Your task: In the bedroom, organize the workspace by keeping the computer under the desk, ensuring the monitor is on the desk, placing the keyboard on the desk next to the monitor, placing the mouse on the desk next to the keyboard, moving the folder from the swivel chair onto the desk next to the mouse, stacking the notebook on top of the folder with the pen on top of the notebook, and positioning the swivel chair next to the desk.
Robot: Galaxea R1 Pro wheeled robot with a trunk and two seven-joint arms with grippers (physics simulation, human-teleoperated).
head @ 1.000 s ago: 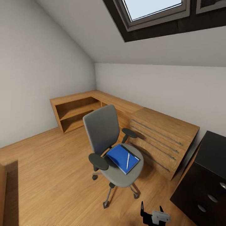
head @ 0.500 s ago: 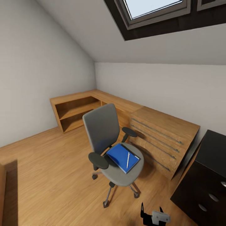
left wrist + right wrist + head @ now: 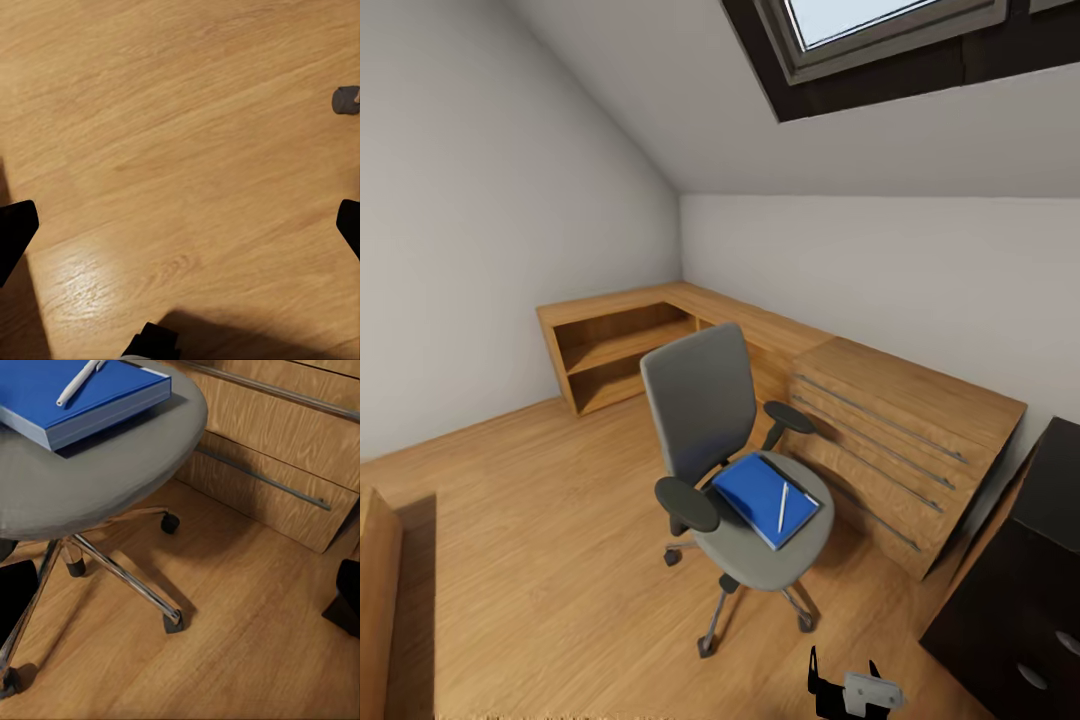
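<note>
Under a sloped white ceiling with a skylight (image 3: 880,40), the room has a wood plank floor (image 3: 540,540) and pale walls. A low wooden shelf unit (image 3: 620,345) runs along the far corner and joins a wooden drawer chest (image 3: 900,440) with long metal handles. The chair (image 3: 735,470) stands on the floor just in front of that chest, its back toward the shelves. On its seat lies the folder (image 3: 765,497), short of the seat's front edge in the right wrist view (image 3: 79,397), and the pen (image 3: 783,506) rests on top of the folder, touching it. The desk (image 3: 1025,600) shows as a black drawer unit at the near right, apart from the chair.

The right gripper (image 3: 844,690) hangs low over the floor in front of the chair base, with its fingers spread apart and nothing between them. The left gripper (image 3: 180,225) points at bare floor, its fingertips (image 3: 15,229) wide apart at the picture's sides, holding nothing.
</note>
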